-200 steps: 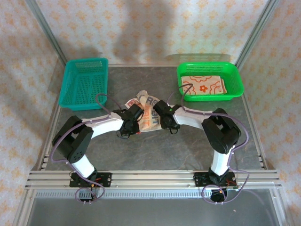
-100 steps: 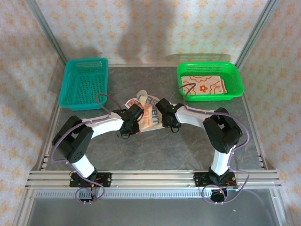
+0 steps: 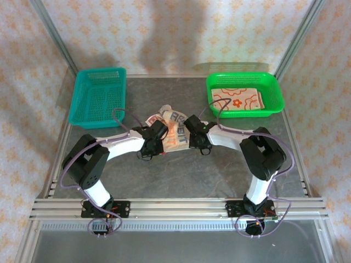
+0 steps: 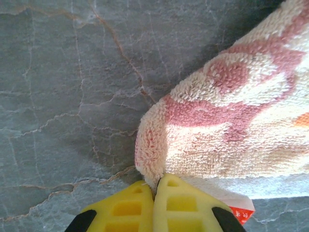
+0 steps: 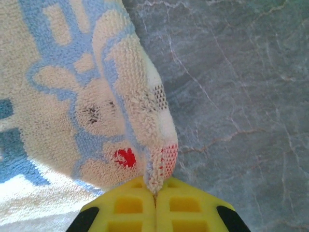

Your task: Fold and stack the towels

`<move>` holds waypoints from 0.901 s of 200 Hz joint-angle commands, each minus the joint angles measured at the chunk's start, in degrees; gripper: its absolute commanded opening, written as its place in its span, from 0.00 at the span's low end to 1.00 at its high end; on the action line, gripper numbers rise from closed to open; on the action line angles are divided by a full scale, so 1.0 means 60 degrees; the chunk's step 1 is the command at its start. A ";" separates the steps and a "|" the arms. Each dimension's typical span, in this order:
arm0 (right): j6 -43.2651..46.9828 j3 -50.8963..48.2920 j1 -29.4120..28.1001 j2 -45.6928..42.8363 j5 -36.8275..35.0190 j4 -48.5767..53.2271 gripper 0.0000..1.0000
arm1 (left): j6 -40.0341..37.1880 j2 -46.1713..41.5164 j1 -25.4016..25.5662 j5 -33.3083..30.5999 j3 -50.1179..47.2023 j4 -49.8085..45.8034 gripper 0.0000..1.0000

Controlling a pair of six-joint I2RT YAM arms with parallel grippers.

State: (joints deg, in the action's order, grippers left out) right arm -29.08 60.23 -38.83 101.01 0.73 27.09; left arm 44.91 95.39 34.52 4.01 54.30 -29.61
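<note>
1. Mid-table, on the grey cracked-stone tabletop (image 3: 192,175), sits the crumpled cream-and-orange terry towel with blue lettering (image 3: 171,130), bunched up between my two arms.
2. My left gripper (image 4: 154,186) has its yellow fingers pressed together on a corner of that towel. On the left wrist cam, a rolled edge of cream loop pile with pinkish-red print runs right into the seam between the tips. A little white tag with a red bit (image 4: 239,212) pokes out beside one finger.
3. My right gripper (image 5: 155,188) is the same deal, clamped tight on the towel's other side. The right wrist cam shows a cream corner with blue outlines and a small red patch wedged between the tips.
4. From the top camera, the left gripper is at the towel's left edge and the right gripper at its right edge, with the cloth rumpled between them. I can't tell whether the pinched corners are off the table or resting on it.
5. Back right is the bright green plastic mesh basket (image 3: 274,103), with a flat folded cream towel with orange flower and swirl print (image 3: 238,99) lying in it.
6. Back left is the teal plastic mesh basket (image 3: 98,97), well apart from the crumpled towel.
</note>
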 commanded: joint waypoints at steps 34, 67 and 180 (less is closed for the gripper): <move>0.0018 0.1178 0.0030 -0.2415 -0.0627 0.1739 0.00 | -0.0556 -0.2029 0.0069 -0.1468 0.2462 -0.2446 0.00; 0.0427 0.2963 0.0028 -0.2906 -0.1039 0.2309 0.00 | -0.1336 -0.2434 -0.0018 -0.2453 0.4783 -0.3520 0.00; 0.2703 0.9428 0.0041 -0.1324 -0.2417 0.2722 0.00 | -0.4079 -0.1132 -0.1370 -0.2614 1.1562 -0.3908 0.00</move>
State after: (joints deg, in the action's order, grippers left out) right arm -17.76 112.16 -38.83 92.73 -11.05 42.46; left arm 25.28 89.23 26.48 -10.94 118.41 -51.88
